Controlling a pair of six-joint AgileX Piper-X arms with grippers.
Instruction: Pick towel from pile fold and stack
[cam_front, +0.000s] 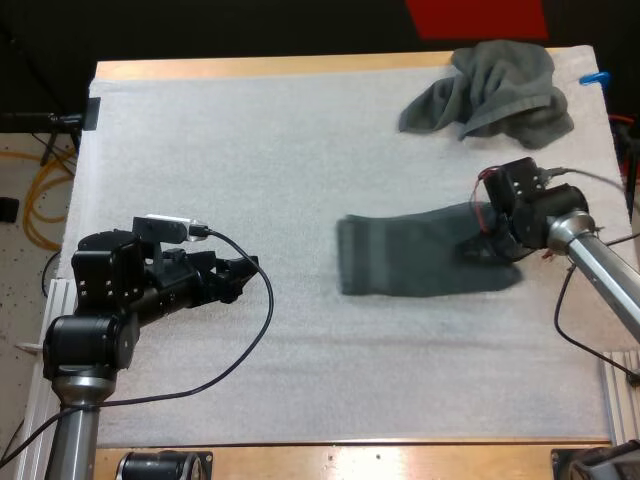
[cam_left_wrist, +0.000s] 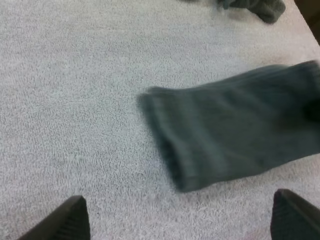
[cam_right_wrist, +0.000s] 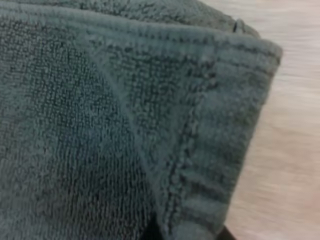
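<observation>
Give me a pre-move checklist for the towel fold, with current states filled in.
1. Left claw open and clear of both towels: ok.
2. Right claw at the flat towel's end on the right arm's side: ok.
3. Right claw's grip on that towel: closed on its end.
4. Flat towel fully on the mat, away from its edges: ok.
5. Crumpled towel apart from the flat towel: ok, bare mat shows between them.
</observation>
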